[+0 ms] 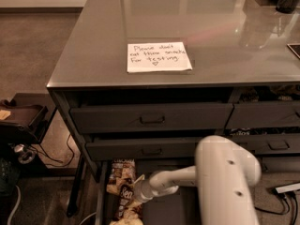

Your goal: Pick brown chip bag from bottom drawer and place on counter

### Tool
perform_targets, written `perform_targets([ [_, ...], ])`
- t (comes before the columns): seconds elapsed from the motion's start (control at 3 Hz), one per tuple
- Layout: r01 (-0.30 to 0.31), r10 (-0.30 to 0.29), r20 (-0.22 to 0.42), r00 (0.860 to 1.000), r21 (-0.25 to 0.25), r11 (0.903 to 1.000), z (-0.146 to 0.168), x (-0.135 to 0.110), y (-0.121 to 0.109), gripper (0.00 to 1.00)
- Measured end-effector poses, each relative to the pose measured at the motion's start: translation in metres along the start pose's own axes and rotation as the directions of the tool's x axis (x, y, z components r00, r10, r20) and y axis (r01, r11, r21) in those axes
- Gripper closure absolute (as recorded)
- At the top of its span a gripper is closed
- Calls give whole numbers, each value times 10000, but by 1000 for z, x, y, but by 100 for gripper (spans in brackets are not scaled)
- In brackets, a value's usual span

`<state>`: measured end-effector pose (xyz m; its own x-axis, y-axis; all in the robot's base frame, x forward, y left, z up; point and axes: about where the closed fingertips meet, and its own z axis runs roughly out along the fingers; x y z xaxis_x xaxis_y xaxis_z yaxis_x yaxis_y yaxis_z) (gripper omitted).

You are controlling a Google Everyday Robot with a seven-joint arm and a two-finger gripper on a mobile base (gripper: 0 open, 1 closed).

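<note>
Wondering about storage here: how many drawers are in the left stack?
3: top drawer under the counter, middle drawer below it, bottom drawer pulled open, where the tool sits over snack bags. None seem hidden.

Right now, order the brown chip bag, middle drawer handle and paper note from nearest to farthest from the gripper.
From the gripper, down in the bottom drawer:
1. brown chip bag, just left of it.
2. middle drawer handle, above it.
3. paper note, up on the counter.
</note>
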<state>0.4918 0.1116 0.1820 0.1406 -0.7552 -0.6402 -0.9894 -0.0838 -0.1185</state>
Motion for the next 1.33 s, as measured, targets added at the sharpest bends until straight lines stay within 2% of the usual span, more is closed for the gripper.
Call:
perform_targets([
  [0.33, -511, 478, 898, 9948, 342, 9981, -47, -2, 14, 100],
  [0.67, -946, 828, 1437, 9861, 771, 9925, -110, -9, 16, 100],
  [1.0, -1100, 911, 1574, 9833, 1163, 9871, -169, -37, 6, 100],
  [1.33, -536, 263, 1579, 9871, 1708, 9838, -218, -79, -4, 100],
])
